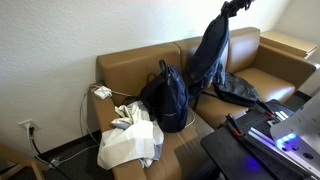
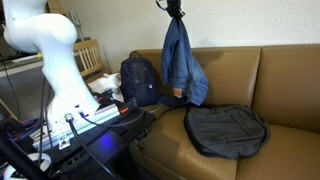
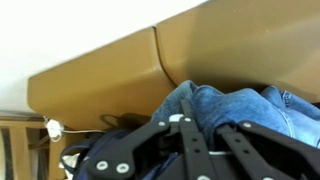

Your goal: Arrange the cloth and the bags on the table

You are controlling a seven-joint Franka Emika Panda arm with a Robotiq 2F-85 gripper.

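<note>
- Wrist view looks along the gripper (image 3: 185, 125). Its black links fill the lower part, and the denim garment (image 3: 215, 105) is bunched directly at them.
- The jaws are together, clamped on the top of the denim garment.
- In both exterior views the garment hangs long and limp from the gripper, in front of the backrest of the couch (image 2: 285, 75). Its lower edge comes down near the seat; I cannot tell if it touches.
- The surface is not a table but a brown leather couch with smooth, wide seat cushions and a low square arm.
- The navy blue backpack (image 1: 165, 95) stands upright on the seat, leaning against the backrest, just beside the hanging garment.
- The white tote (image 1: 130, 142) lies crumpled on the front part of the seat, at the arm's end of the couch, just beside the backpack.
- A flat dark grey bag (image 2: 228, 130) lies on the seat on the other side of the garment, well apart from the tote.
- The wall (image 1: 50, 40) behind the couch is plain and pale. A wall socket (image 1: 27, 127) sits low on it, and a cable runs from there toward the couch arm.
- A wooden chair (image 2: 90, 55) stands behind the white robot arm (image 2: 50, 50).
- A light wooden side table (image 1: 290, 42) stands beyond the far end of the couch.
</note>
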